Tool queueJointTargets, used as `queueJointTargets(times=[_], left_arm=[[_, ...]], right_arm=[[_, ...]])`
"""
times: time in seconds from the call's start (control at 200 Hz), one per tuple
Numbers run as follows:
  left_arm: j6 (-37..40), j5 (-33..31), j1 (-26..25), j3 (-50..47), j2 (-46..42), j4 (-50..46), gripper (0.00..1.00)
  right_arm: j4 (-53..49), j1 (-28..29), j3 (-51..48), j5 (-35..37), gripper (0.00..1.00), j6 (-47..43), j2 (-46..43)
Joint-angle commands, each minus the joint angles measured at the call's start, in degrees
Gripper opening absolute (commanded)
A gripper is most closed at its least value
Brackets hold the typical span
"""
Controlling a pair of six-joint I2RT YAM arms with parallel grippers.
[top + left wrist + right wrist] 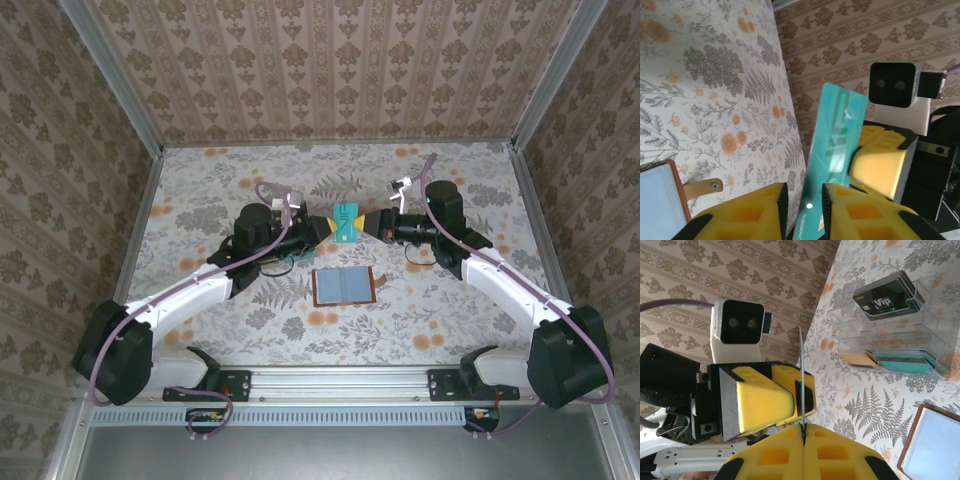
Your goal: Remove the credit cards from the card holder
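Right fingers (840, 450): clamped on the teal card (801, 375), held in mid-air.
Left fingers (860, 210): either side of that card's other end; grip uncertain.
Card holder (343, 287): open on table (450, 300), near side of both fingertips.
Handover: left should pinch firmly before right lets go.
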Motion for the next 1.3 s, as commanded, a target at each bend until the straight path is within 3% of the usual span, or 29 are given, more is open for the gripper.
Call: queueJointTargets(times=[0.0, 0.27, 0.355, 0.44, 0.51, 0.565, 0.79, 0.985, 1.295], left_arm=[[-1.38, 1.68, -0.23, 0.19, 0.33, 4.25, 0.25], [-2.45, 2.02, -0.37, 0.06, 0.14, 6.53, 0.13], [-2.22, 2.02, -0.58, -0.12, -0.30, 6.73, 0.00], [-1.14, 1.76, -0.61, -0.04, -1.06, 5.31, 0.00], [0.33, 1.42, -0.52, -0.04, -2.06, 2.73, 0.00], [2.17, 1.09, -0.35, 0.09, -3.09, -0.12, 0.00], [21.24, -3.91, 0.12, 6.99, -8.82, -29.70, 0.00], [39.50, -13.42, 0.57, 13.41, -9.99, -49.95, 0.00], [70.76, -24.04, 0.56, 17.91, -6.99, -58.45, 0.00]], right_arm=[[1.99, 0.51, -0.69, -1.95, 0.00, 0.60, 0.68], [2.72, 0.93, -0.95, -2.13, 0.00, 0.87, 0.72], [2.85, 1.03, -1.12, -2.13, 0.00, 0.87, 0.92], [2.31, 1.02, -1.34, -1.62, 0.20, 0.57, 0.99], [0.98, 0.93, -1.47, -0.79, 0.51, -0.12, 0.90], [-1.36, 0.93, -1.34, 0.54, 0.67, -1.29, 0.40], [-11.27, 0.53, -1.86, 9.73, 0.99, -6.88, -4.96], [-16.25, 0.40, -2.65, 14.55, 1.00, -9.15, -8.72], [-19.73, 0.48, -4.10, 20.23, 1.00, -10.99, -14.27]])
